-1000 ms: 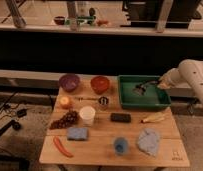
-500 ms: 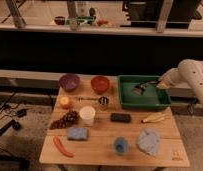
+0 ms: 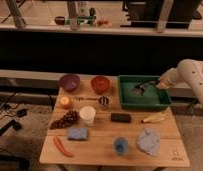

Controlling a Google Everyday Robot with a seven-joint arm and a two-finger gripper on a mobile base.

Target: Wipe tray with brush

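Note:
The green tray (image 3: pixel 126 97) stands at the back right of the wooden table. Above it is the small dark brush (image 3: pixel 140 90), near the tray's middle. My gripper (image 3: pixel 151 84) reaches in over the tray's right rim from the white arm (image 3: pixel 187 70) and sits at the brush's thin handle. The gripper appears to be letting go of the brush above the tray.
On the table: a purple bowl (image 3: pixel 69 82), an orange-red bowl (image 3: pixel 100 84), a flat black block (image 3: pixel 121 117), a banana (image 3: pixel 154 118), a white cup (image 3: pixel 87 114), grapes (image 3: pixel 65 120), blue sponge (image 3: pixel 78 133), blue cup (image 3: pixel 120 145), grey-blue cloth (image 3: pixel 148 141), a red pepper (image 3: pixel 61 146), an apple (image 3: pixel 65 101).

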